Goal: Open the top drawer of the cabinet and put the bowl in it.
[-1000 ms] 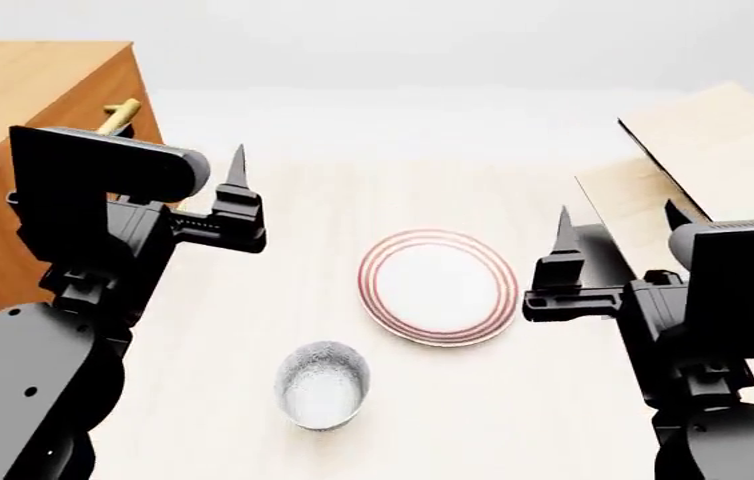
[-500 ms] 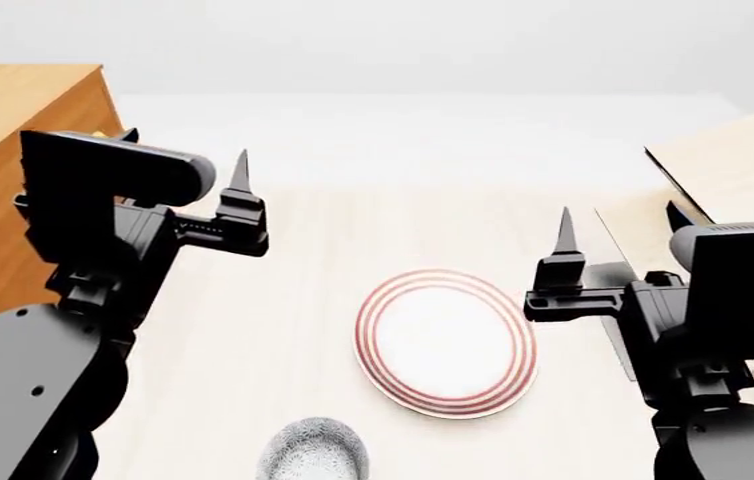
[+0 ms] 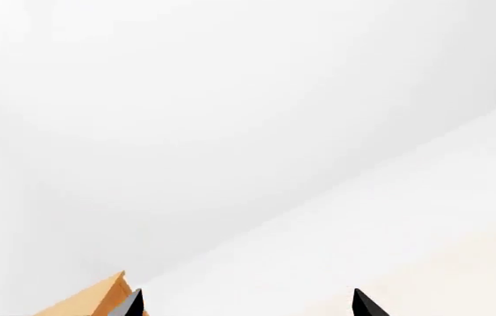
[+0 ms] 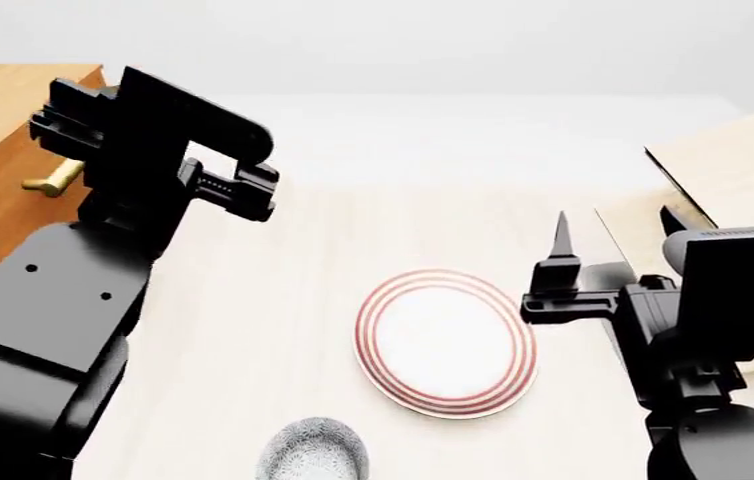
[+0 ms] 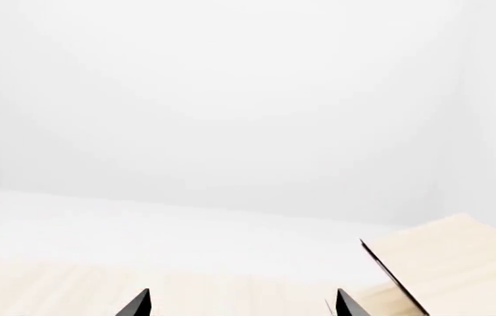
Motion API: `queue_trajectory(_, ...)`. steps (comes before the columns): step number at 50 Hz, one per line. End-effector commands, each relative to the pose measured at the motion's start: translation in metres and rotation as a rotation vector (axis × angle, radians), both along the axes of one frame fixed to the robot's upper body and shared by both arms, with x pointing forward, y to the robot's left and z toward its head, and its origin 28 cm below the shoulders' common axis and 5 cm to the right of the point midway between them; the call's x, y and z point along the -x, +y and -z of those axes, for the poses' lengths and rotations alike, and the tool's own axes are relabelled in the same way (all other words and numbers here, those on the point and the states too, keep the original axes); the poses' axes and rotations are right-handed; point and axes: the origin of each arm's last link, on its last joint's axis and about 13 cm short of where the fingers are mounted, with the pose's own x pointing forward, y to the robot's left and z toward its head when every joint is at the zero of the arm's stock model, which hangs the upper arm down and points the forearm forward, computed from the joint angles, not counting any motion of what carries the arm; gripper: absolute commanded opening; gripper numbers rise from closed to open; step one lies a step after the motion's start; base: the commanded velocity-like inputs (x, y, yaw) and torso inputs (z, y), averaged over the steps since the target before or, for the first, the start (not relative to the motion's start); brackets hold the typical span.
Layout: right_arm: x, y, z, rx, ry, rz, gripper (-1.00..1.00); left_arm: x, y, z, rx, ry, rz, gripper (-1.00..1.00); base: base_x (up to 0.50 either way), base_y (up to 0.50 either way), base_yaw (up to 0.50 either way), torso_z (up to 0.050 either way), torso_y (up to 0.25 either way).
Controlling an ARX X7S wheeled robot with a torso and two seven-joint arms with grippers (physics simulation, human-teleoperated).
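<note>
- Nearest the robot, the bowl [image 4: 313,452] sits at the bottom edge of the head view, cut off by the frame, resting on the pale table [image 4: 284,300] with nothing holding it.
- Just beyond it and to the right lies the plate [image 4: 447,342] with red rings, apart from the bowl.
- The right gripper [image 5: 241,304] hangs over the table beside the plate; its two tips stand well apart in the wrist view with nothing between them, so it is released and empty.
- To its right, a tilted light-wood rack [image 4: 724,170] leans close to that arm.
- The left gripper [image 3: 243,304] is raised toward the cabinet [image 4: 10,150]; its tips also stand apart and bare, so it is spread and empty.
- Farthest left, the cabinet shows a brass handle [image 4: 54,180] poking out beside the left arm. I cannot tell from here which drawer it belongs to, and the front looks closed.
- Risks, as I judge them: the left arm hides most of the cabinet front, so the gripper could close on a lower handle or beside the bar and slip off.
- The bowl being nearly out of view could make a later reach for it clumsy, and it could be knocked into the plate.
</note>
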Motion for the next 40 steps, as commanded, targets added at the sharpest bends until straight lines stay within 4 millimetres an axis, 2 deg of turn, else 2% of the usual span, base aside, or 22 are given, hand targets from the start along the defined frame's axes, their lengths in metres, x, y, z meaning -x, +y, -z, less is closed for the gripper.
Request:
queue_trajectory(1, -0.001, 0.001, 0.003, 0.000, 0.003, -0.005, 1.00, -0.020, 0.005, -0.008, -0.213, 0.017, -0.084, 1.00, 0.00, 0.00, 0.00, 0.000, 0.000)
queue_trajectory(19, -0.002, 0.001, 0.003, -0.002, 0.003, -0.009, 1.00, -0.046, 0.012, -0.002, -0.441, 0.090, -0.195, 1.00, 0.00, 0.00, 0.00, 0.000, 0.000)
queue_trajectory(40, -0.002, -0.001, 0.004, -0.009, 0.000, -0.009, 1.00, -0.065, 0.024, 0.006, -0.504, 0.146, -0.271, 1.00, 0.00, 0.00, 0.00, 0.000, 0.000)
